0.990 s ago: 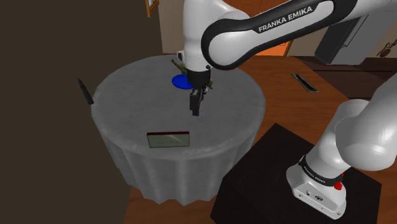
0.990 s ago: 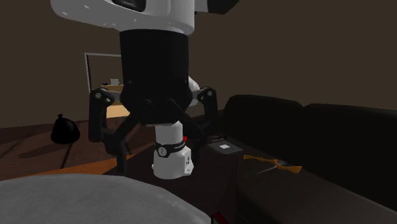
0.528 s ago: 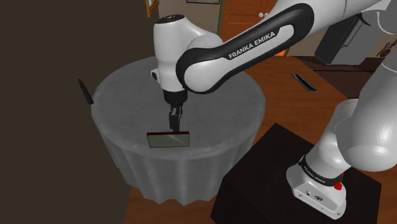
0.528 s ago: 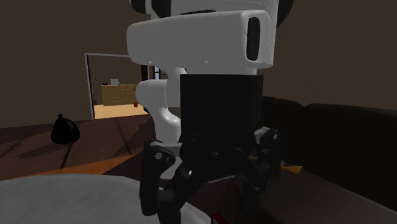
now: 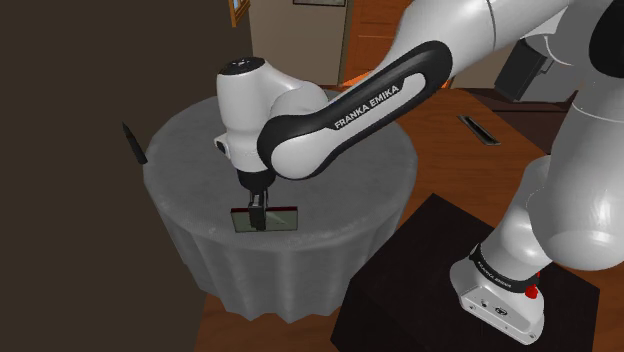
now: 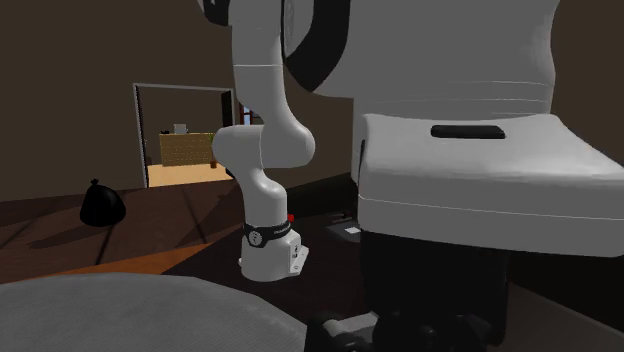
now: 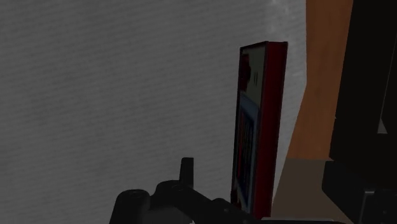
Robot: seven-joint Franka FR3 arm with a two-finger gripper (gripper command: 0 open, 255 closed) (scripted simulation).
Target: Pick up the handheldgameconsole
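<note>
Dim brown room, wooden floor, and in the middle a round tabletop draped in grey cloth. Right at its near edge, upright on one long side, stands the handheld game console, a thin flat slab with a dark red rim, and there's very little cloth between it and the drop-off. The white arm arcs over from the stand at the shoulder view's lower right. The tool is down low over the console, close to its middle, pointing straight at it.

From the wrist camera, the red rim runs between the two black fingers. They stand wide apart, one on each side, and I can't make out either one touching it, so nothing looks gripped yet.

To my eye this is the closing-in step. The tool wants to stay square across the slab's thickness and drop until the tips sit below the rim. Then it should close evenly on the two broad faces. A grip near the middle matters, because an off-centre pinch would likely let the slab swing. It must not push sideways either: a nudge toward the near edge could send the console over. The soft cloth may bunch under the tips, so an easy descent and a straight lift up look best. A slim dark object sits at the tabletop's far-left edge, well apart and no bother.
</note>
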